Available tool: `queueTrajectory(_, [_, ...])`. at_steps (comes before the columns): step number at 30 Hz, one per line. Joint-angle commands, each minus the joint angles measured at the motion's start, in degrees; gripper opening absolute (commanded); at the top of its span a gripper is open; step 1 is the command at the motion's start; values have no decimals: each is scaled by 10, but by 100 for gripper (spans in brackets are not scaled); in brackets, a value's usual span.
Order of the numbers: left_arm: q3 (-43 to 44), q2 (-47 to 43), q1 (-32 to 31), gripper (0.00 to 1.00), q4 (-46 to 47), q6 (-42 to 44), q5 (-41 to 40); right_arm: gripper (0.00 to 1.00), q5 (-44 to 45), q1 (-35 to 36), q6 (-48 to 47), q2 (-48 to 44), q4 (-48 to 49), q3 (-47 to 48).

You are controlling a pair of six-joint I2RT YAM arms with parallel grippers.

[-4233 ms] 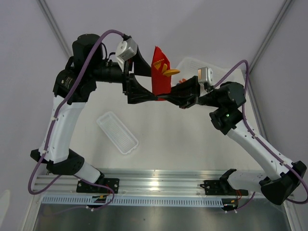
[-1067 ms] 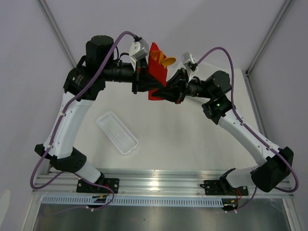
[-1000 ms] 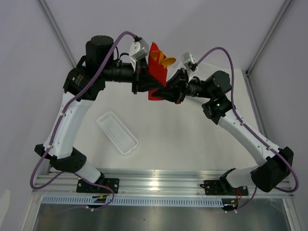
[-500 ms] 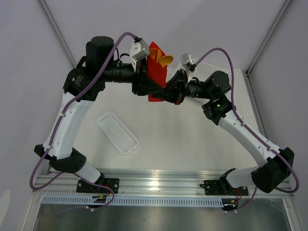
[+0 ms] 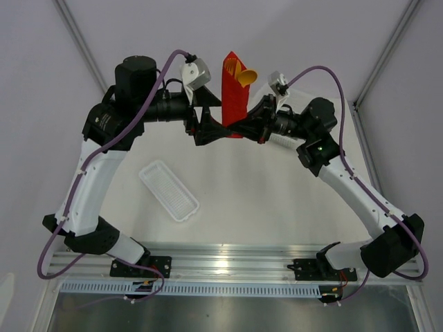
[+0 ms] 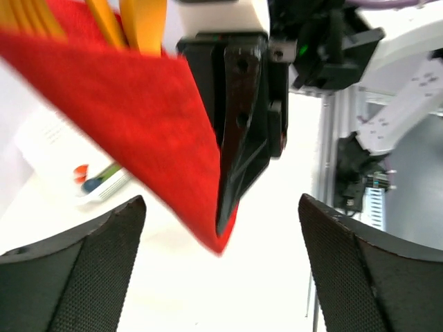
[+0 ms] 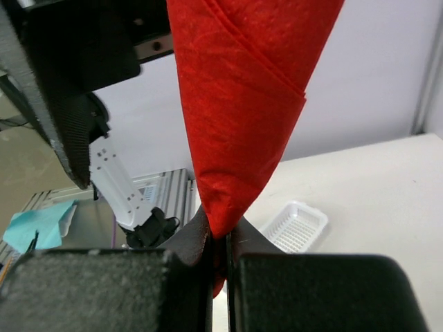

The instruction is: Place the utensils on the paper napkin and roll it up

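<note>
The paper napkin (image 5: 234,97) is a red roll standing upright in the air above the far middle of the table. The orange utensils (image 5: 242,71) stick out of its top, one with a rounded head. My right gripper (image 5: 237,128) is shut on the roll's lower tip, which shows pinched between its jaws in the right wrist view (image 7: 221,242). My left gripper (image 5: 216,126) is open just left of that tip, its wide-apart fingers (image 6: 69,277) not touching the napkin (image 6: 138,117). The utensils (image 6: 142,21) also show in the left wrist view.
A narrow white tray (image 5: 169,190) lies on the table at the front left and shows in the right wrist view (image 7: 297,225). A mesh basket (image 6: 97,183) with coloured items sits at the far side, behind the right arm.
The roll has gone from tilted to upright and a little lower. My left gripper has let go of it and is still close beside it; the right gripper alone holds it.
</note>
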Motion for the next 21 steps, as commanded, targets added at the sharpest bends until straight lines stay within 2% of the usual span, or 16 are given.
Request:
queueTrajectory(1, [-18,-33,-1,97,-3,23,-75,0,21,-33,9,-16,-21,11])
queueTrajectory(5, [-66,-53,15,100,-3,23,-129,0,23,-96,15,3,-59,26])
queueTrajectory(12, [-135,-49,66,100,-1,15,-167,0,47,-194,-6,75,-115,56])
queueTrajectory(15, [-146,-18,76,99,-2,26,-186,0,66,-223,-77,111,-184,98])
queueTrajectory(16, [-151,-11,78,99,-3,37,-184,0,74,-230,-120,140,-232,113])
queueTrajectory(21, [-141,68,99,97,-8,51,-172,0,123,-255,-233,239,-337,209])
